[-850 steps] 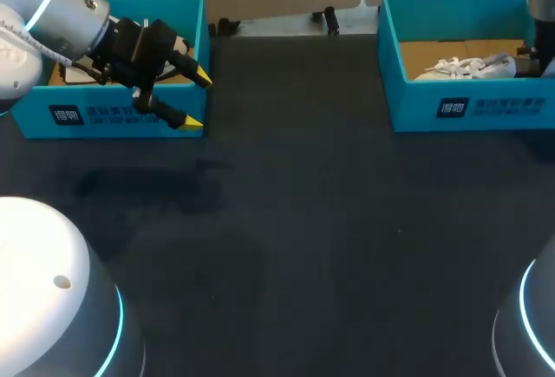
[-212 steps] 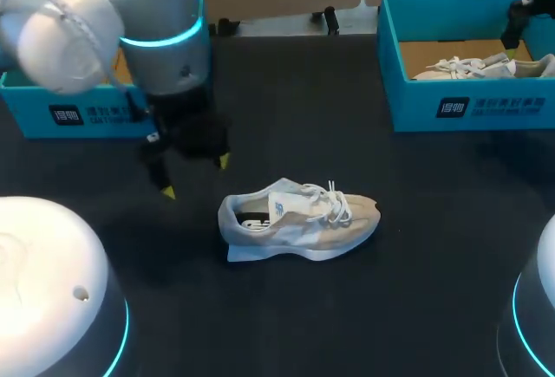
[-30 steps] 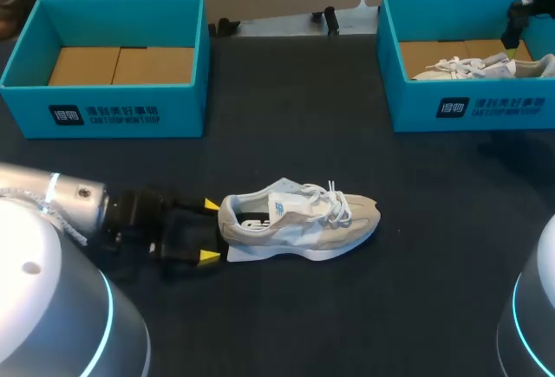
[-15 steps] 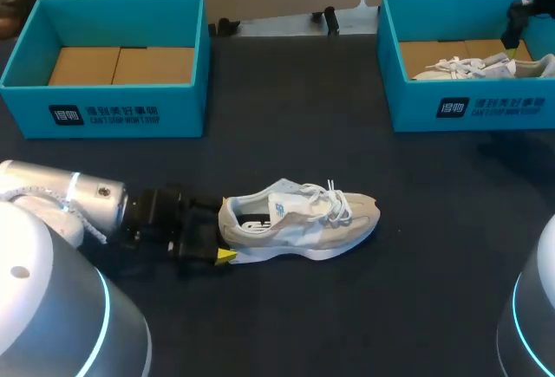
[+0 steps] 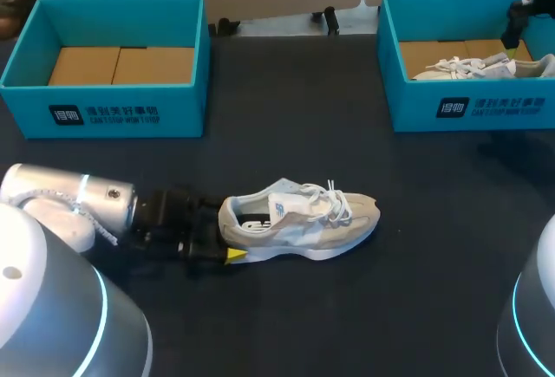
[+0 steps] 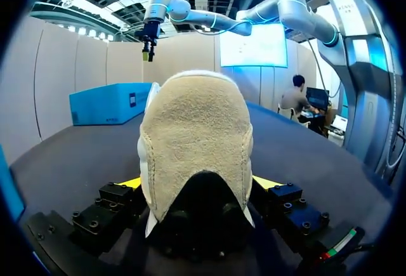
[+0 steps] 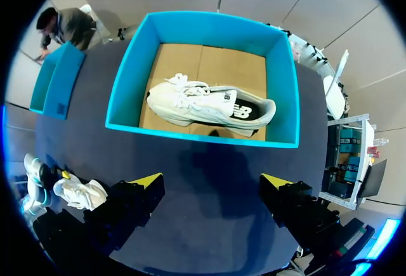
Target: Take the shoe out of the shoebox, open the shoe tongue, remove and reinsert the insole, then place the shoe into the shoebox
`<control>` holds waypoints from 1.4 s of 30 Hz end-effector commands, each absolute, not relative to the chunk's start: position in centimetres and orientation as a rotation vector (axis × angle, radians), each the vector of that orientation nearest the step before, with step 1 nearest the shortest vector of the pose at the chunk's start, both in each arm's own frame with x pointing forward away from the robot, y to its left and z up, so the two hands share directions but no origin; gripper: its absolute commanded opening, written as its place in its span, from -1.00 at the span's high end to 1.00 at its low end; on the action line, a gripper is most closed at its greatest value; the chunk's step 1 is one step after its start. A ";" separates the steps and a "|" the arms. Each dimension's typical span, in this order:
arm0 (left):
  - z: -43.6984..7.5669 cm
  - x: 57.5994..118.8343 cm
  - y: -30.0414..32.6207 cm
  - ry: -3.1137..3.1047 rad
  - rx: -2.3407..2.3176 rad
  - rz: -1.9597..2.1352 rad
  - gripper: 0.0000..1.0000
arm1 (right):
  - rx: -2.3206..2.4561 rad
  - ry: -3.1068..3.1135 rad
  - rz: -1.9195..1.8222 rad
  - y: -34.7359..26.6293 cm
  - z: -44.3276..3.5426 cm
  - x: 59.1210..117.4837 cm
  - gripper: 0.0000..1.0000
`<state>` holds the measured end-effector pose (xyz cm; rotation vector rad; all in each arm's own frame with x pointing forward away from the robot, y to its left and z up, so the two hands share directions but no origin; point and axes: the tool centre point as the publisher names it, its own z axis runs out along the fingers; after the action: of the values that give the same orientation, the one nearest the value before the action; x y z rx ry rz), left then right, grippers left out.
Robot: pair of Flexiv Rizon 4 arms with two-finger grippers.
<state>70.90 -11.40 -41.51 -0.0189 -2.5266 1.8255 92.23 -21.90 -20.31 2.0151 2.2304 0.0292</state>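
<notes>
now the left gripper [image 6: 198, 184] is barely moving, already straddling the heel of the shoe [image 5: 299, 221]. its fingers [image 6: 130, 183] stand wide apart, one at each side of the heel, no squeeze evident. the shoe sits upright on the table [image 5: 347, 152], outside the left box [image 5: 113, 113]. the right gripper [image 7: 212, 181] hangs spread and empty over the right box [image 7: 127, 79]. judged next: clamping the heel to steady the shoe.
</notes>
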 end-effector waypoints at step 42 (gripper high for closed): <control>-41.8 70.9 -12.4 -2.527 -0.049 1.769 1.00 | 2.015 2.229 0.029 -21.9 -20.3 92.2 -1.00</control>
<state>71.12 -12.20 -41.76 -0.0489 -2.5260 1.7726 92.23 -21.90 -20.30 2.0151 2.2304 0.0292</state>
